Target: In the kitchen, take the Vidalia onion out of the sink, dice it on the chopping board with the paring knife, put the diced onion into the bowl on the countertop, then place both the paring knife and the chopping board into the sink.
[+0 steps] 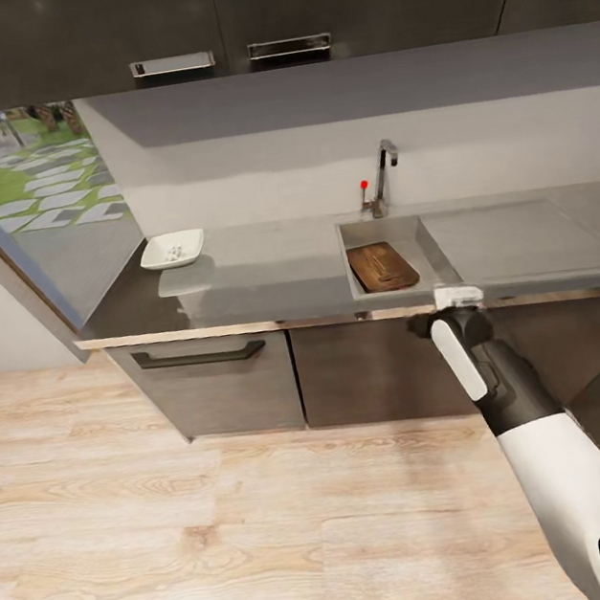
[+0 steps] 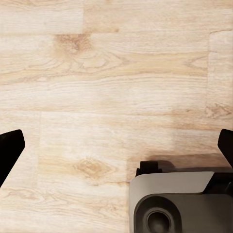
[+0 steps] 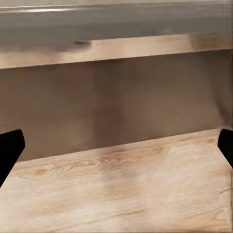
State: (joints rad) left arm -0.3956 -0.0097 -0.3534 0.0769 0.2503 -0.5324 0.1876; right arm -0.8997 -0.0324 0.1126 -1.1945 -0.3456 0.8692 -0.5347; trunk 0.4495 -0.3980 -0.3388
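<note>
Pale wooden floor (image 1: 185,551) spreads below dark upper cabinets (image 1: 225,11) with two metal handles (image 1: 172,64). A window (image 1: 18,170) at the left shows grass and stepping stones

Left gripper (image 2: 116,145) fingertips (image 2: 9,148) spread wide above pale wooden floor (image 2: 107,73). Grey robot base (image 2: 179,204) lies beneath.

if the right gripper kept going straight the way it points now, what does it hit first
Most likely the dark cabinet front under the countertop. The right gripper is open and empty, with that panel centred ahead and wood floor below. How far off it is cannot be told.
</note>
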